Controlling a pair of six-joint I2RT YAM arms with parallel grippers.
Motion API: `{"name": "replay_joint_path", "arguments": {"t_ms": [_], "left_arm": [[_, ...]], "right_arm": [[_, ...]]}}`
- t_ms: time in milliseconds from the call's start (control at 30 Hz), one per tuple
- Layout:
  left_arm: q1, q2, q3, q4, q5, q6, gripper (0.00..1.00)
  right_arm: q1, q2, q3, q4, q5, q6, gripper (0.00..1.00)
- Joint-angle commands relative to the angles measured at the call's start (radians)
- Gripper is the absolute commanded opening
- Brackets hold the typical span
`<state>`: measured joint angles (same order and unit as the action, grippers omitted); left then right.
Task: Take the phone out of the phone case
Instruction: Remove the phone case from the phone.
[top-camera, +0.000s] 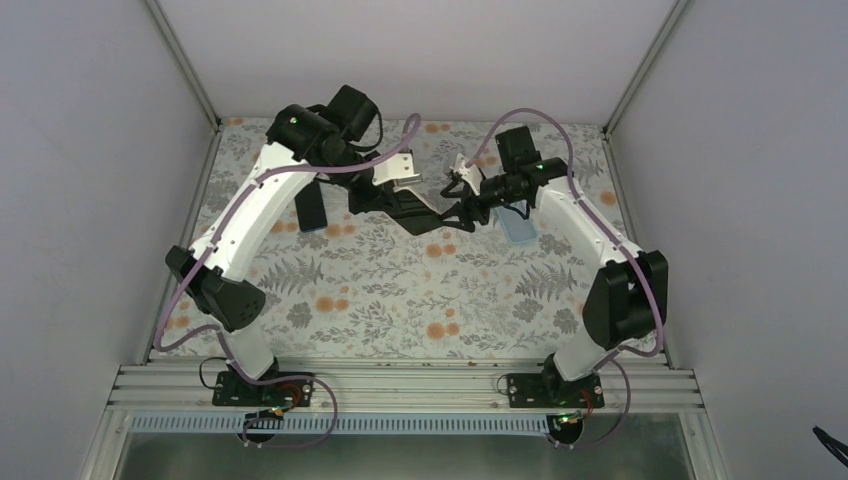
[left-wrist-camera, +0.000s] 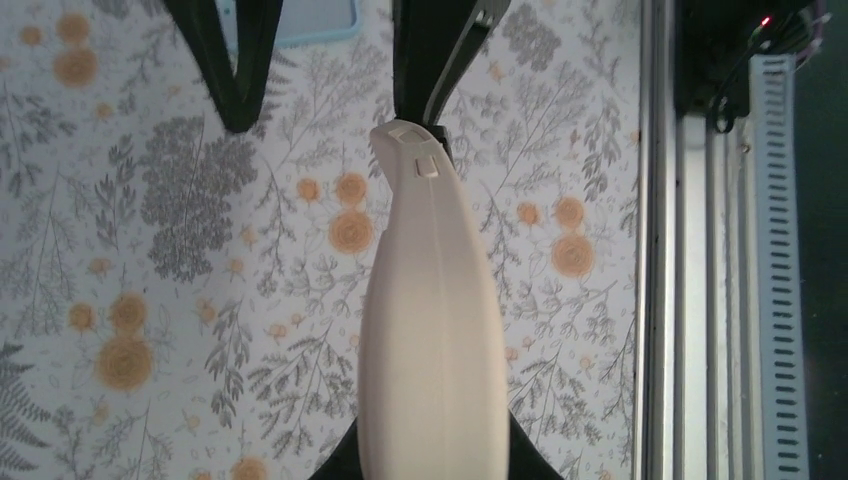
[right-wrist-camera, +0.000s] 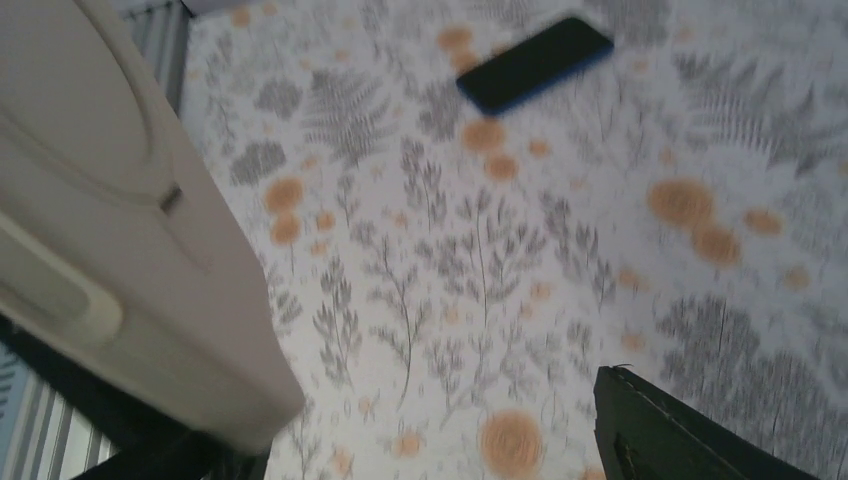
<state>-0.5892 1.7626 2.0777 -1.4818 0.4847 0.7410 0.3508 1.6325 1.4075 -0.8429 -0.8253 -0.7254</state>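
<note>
Find the phone (top-camera: 312, 210) lying flat and bare left of centre in the top view, partly hidden by the left arm (top-camera: 250, 215). Find the case (top-camera: 520, 231) well apart from it, right of centre, just beside the right arm (top-camera: 585, 225). Judging by that, treat the extraction as done and the step in hand as a handover from the left gripper to the right. Read the right gripper (top-camera: 455, 212) as spread wide and holding nothing, with only bare cloth (right-wrist-camera: 450, 300) between the dark fingers low in its wrist view. Read the left gripper as nearly closed, with its fingers hidden behind a white shell (left-wrist-camera: 430, 330) in the middle of its wrist view; that shell is the thing held there. To finish cleanly after the handover, lift first, then draw one arm at a time toward the bottom of the top view, given both tips near each other at upper centre. Keep the left arm high over the phone. Avoid sweeping the right arm across the case.
</note>
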Motion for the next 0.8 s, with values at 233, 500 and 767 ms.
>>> {"name": "replay_joint_path", "arguments": {"t_ms": [233, 500, 767], "left_arm": [[0.028, 0.03, 0.063, 0.292, 0.28, -0.051, 0.02], [0.095, -0.004, -0.019, 0.543, 0.174, -0.111, 0.02], [0.106, -0.007, -0.105, 0.694, 0.111, -0.133, 0.02]], "right_arm": [[0.054, -0.096, -0.008, 0.337, -0.472, 0.252, 0.83], [0.123, -0.018, 0.088, 0.193, -0.671, 0.17, 0.85], [0.208, -0.005, 0.134, 0.199, -0.72, 0.217, 0.87]]}}
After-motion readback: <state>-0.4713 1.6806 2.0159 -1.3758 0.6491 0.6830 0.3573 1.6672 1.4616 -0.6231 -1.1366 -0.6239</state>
